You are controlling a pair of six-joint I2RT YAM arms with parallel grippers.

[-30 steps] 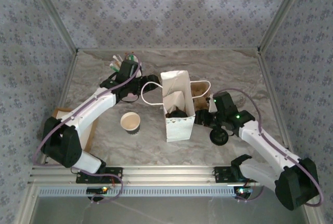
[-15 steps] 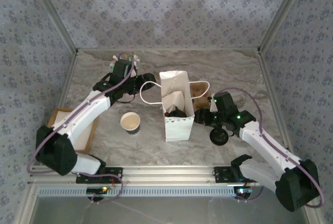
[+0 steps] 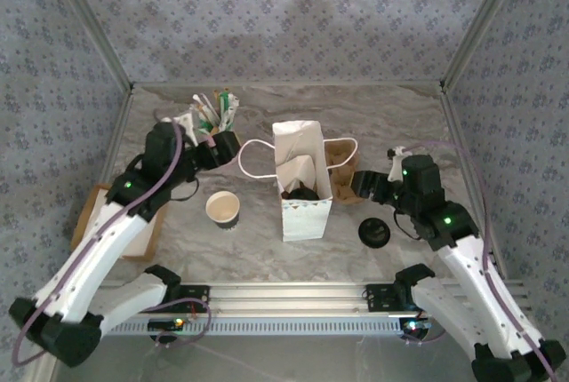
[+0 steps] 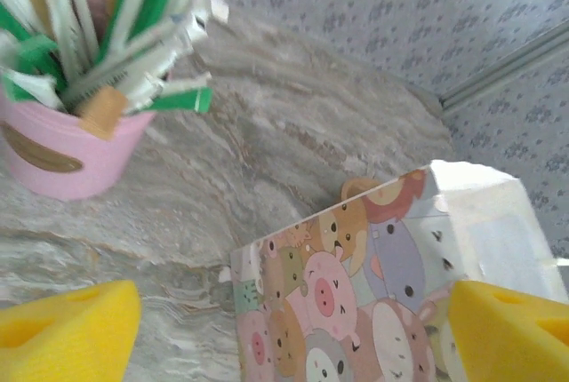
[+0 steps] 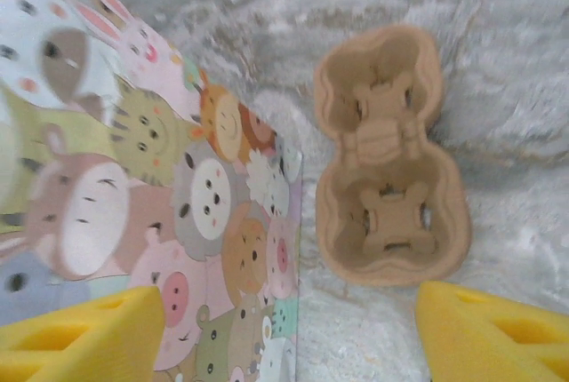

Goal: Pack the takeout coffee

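Observation:
A white paper bag (image 3: pixel 302 182) printed with cartoon animals stands upright mid-table, its mouth open and something dark inside. An open paper cup (image 3: pixel 222 208) sits left of it and a black lid (image 3: pixel 375 232) lies to its right. My left gripper (image 3: pixel 229 146) hovers left of the bag, open and empty. From the left wrist, the bag (image 4: pixel 356 284) lies ahead between the yellow fingertips (image 4: pixel 67 333). My right gripper (image 3: pixel 363 186) is open and empty, just right of the bag. Its wrist view has the bag (image 5: pixel 133 187) and a brown pulp cup carrier (image 5: pixel 391 155).
A pink cup of stirrers and packets (image 3: pixel 212 114) stands at the back left, close to my left gripper. The cup carrier (image 3: pixel 342 158) lies behind the bag on the right. A cardboard box (image 3: pixel 120 218) sits at the left table edge. The bag's white handles loop out to both sides.
Both arms have drawn back from the bag, the left one leftward and the right one rightward. Both jaws have opened wider. The black lid is uncovered.

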